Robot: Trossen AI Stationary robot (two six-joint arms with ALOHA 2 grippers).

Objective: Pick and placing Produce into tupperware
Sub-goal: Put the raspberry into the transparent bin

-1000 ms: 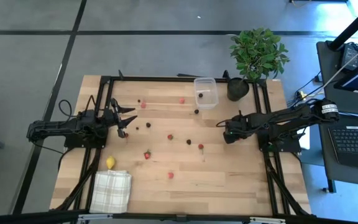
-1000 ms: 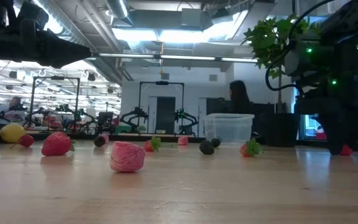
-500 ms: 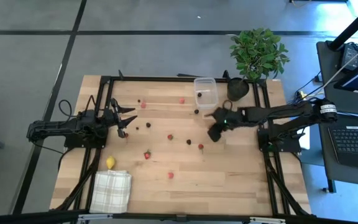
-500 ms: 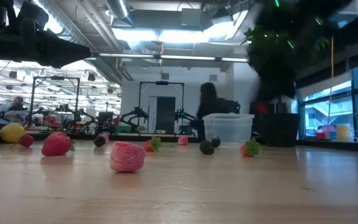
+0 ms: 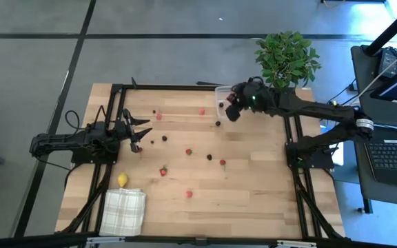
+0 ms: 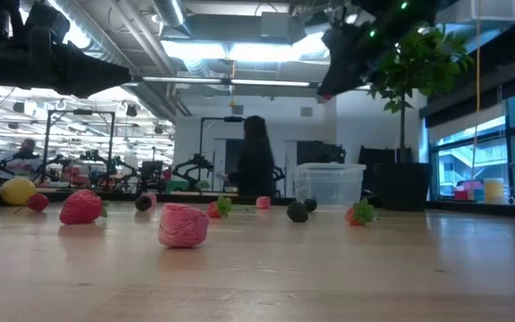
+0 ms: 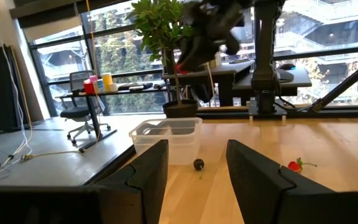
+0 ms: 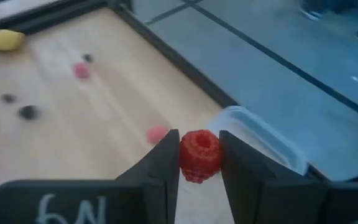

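The tupperware [image 5: 224, 114] is a clear box standing near the table's far edge; it also shows in the low view [image 6: 329, 185] and the left wrist view [image 7: 166, 138]. My right gripper [image 5: 231, 102] hangs above it, high off the table [image 6: 332, 67], shut on a red raspberry-like piece [image 8: 199, 155]. Red and dark fruit pieces lie scattered on the wood, among them a strawberry [image 5: 163, 171], another [image 5: 222, 162] and a dark berry [image 5: 209, 157]. The yellow lemon [image 5: 123, 180] rests near the left edge. My left gripper [image 5: 140, 131] waits open on the table's left side. My right gripper pinches the red raspberry-like piece [image 8: 199, 163] between its two fingers [image 8: 166, 155], one on each side of it. The piece is lifted clear of the table, over the tupperware's rim [image 8: 260, 134].
A black pot [image 5: 264, 98] with a green leafy plant [image 5: 287, 58] stands just right of the tupperware. A white checked cloth [image 5: 123, 210] lies at the near left corner. Black frame rails run along the table's sides. A person stands in the room behind [image 6: 256, 156].
My right gripper has risen from the table's right middle and swung toward the far edge, ending above the tupperware with the red piece between its fingers. The person in the room behind has walked across.
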